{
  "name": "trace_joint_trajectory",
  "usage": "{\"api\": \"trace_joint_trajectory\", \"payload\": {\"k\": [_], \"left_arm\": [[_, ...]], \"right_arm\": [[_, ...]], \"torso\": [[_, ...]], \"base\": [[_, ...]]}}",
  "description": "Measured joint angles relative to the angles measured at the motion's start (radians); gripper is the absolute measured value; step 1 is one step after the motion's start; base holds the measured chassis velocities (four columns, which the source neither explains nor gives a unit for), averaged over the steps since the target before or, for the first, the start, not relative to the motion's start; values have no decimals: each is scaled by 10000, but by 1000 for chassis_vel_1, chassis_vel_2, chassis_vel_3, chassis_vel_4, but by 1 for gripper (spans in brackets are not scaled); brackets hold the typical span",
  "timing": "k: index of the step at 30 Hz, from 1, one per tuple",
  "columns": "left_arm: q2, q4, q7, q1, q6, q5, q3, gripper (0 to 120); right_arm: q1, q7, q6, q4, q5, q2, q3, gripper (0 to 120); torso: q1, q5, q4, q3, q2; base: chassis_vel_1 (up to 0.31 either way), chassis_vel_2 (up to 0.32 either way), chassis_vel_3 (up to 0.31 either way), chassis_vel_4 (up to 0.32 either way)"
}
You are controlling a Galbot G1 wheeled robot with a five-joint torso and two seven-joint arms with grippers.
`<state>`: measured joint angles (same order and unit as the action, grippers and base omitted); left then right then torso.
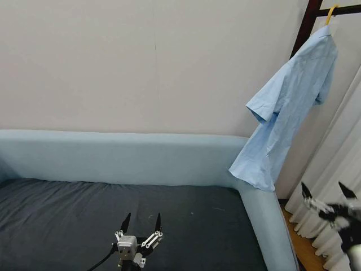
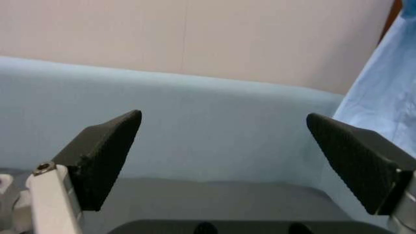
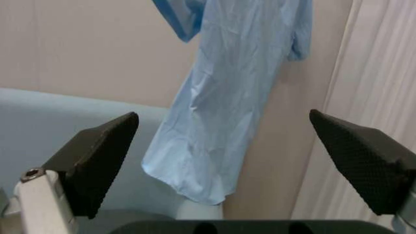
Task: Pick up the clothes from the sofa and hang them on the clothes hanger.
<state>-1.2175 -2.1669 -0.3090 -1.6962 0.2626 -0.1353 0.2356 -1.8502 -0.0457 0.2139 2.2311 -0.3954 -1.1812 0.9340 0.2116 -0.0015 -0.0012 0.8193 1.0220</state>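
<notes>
Pale blue sofa (image 1: 113, 158), dark seat beneath the left gripper (image 1: 142, 218); fingers wide, empty, aimed at the backrest. White curtain (image 1: 344, 169) just beside the right gripper (image 1: 324, 191), equally wide and empty. Light blue short-sleeved shirt (image 1: 287, 107) hangs above and ahead of those fingers on a yellow hanger (image 1: 331, 12), hem near the sofa corner.

You are looking past the left gripper (image 2: 223, 117), whose two dark fingers (image 2: 104, 156) are standing wide apart with nothing between them. Beyond it, the pale blue sofa back (image 2: 195, 146) is running beneath a beige wall (image 2: 195, 34), and the blue shirt (image 2: 383, 97) is hanging at the sofa's end.
</notes>
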Motion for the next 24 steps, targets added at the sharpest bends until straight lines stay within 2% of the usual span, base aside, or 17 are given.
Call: {"api": "trace_joint_trajectory", "payload": {"k": [2, 4, 8, 15, 24], "left_arm": [[218, 166, 395, -275, 427, -51, 440, 100], [333, 219, 563, -514, 737, -118, 751, 100], [302, 234, 702, -893, 1237, -192, 1117, 100], [-139, -64, 694, -1201, 1539, -72, 1237, 100], [-177, 82, 697, -1250, 1897, 299, 1157, 100]], "right_arm": [[-453, 438, 787, 181, 486, -1049, -388, 100], [-637, 656, 1215, 210, 729, -1697, -722, 100], [-799, 406, 1673, 114, 1470, -2400, -1270, 100], [-1247, 621, 2862, -332, 1878, -2624, -1683, 100], [-1439, 687, 3027, -533, 2129, -2644, -1670, 100]], "torso": [[0, 3, 4, 1, 0], [0, 5, 4, 1, 0], [1, 5, 2, 1, 0], [0, 7, 1, 2, 0], [2, 8, 0, 3, -1]], "base": [[0, 0, 0, 0], [0, 0, 0, 0], [0, 0, 0, 0], [0, 0, 0, 0], [0, 0, 0, 0]]}}
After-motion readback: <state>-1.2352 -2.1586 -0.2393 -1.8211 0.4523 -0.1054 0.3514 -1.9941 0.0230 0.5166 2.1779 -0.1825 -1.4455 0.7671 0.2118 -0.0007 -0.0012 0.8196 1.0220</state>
